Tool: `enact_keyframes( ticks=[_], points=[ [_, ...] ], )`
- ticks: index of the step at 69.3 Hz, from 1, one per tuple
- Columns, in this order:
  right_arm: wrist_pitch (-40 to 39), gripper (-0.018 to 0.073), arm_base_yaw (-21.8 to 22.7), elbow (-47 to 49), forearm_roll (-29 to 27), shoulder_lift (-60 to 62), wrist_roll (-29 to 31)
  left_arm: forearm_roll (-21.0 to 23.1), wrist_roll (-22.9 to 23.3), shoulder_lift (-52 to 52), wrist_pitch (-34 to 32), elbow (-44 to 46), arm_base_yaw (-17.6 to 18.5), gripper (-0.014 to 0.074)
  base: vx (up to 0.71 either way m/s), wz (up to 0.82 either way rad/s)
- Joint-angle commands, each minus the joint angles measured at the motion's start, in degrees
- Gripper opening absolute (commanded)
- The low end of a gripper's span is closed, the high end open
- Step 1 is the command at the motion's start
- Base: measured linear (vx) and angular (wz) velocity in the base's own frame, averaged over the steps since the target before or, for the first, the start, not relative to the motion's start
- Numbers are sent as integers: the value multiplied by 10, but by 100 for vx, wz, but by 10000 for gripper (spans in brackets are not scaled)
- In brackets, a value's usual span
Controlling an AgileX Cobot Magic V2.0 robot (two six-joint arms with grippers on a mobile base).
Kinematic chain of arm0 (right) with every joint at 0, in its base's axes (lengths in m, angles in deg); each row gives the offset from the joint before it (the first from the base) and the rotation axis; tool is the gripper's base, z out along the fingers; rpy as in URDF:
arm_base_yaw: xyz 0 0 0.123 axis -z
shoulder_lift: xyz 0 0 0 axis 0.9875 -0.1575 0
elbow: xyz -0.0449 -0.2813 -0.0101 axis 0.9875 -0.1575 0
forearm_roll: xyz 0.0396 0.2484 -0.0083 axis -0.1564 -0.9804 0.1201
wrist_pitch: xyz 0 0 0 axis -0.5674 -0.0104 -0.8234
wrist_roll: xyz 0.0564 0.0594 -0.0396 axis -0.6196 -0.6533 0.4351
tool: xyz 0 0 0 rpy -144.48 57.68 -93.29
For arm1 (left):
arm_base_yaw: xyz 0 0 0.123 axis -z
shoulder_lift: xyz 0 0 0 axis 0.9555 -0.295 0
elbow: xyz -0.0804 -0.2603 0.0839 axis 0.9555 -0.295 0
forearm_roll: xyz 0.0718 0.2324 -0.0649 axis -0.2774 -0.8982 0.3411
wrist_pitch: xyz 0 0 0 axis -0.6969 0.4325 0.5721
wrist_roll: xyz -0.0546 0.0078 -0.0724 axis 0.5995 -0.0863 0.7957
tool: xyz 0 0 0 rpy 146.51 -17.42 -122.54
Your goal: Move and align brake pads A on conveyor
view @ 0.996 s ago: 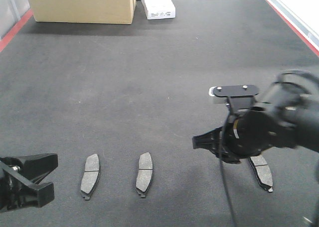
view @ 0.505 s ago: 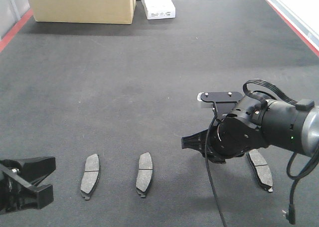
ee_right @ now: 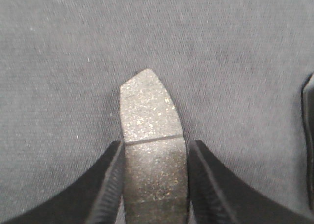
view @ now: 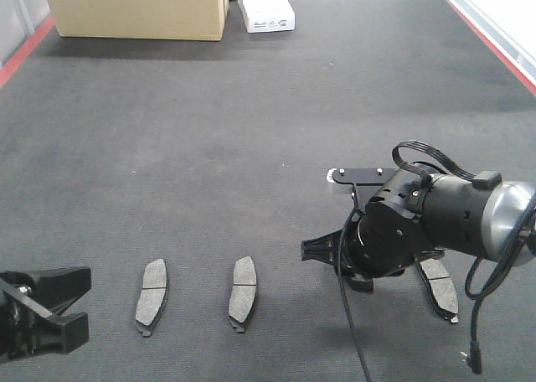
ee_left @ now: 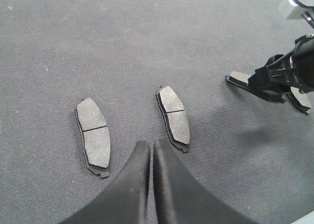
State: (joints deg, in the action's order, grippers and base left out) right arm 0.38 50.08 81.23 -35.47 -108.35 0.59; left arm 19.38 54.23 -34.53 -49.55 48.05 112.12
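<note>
a: right gripper (ee_right: pixel 154 184) state?
b: closed on a brake pad (ee_right: pixel 152 160), one finger on each long edge, pad tip poking out ahead of the fingers. low over the conveyor (view: pixel 209 147); can't tell if the pad touches it.
a: left gripper (ee_left: pixel 151 157)?
b: fingers pressed together, holding nothing. two pads just ahead of it on the belt, one left (ee_left: pixel 93 131), one right (ee_left: pixel 173 117), roughly parallel.
a: fourth?
b: lying on the belt just behind the right gripper, partly hidden (view: pixel 441 287).
</note>
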Motion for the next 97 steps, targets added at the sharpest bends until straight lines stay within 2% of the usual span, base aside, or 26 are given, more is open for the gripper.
enact_keyframes(
  ticks=[1, 17, 37, 62, 71, 88, 97],
  points=[
    [1, 173, 1, 18, -1, 20, 12, -5, 3, 2, -33, 16, 2, -6, 0, 0],
    [4, 210, 1, 18, -33, 17, 46, -5, 3, 2, -33, 16, 2, -6, 0, 0],
    [13, 337, 1, 18, -49, 17, 59, -5, 3, 2, -33, 16, 2, -6, 0, 0],
    [12, 341, 1, 19, -52, 22, 56, -5, 3, 2, -33, 16, 2, -6, 0, 0],
    [12, 285, 8, 19, -51, 48, 56, -5, 3, 2, -33, 16, 2, -6, 0, 0],
    [28, -17, 68, 16, -50, 116, 72, -5, 3, 2, -33, 16, 2, -6, 0, 0],
    [27, -7, 86, -4, -53, 171, 112, -5, 3, 2, -33, 16, 2, -6, 0, 0]
  ],
)
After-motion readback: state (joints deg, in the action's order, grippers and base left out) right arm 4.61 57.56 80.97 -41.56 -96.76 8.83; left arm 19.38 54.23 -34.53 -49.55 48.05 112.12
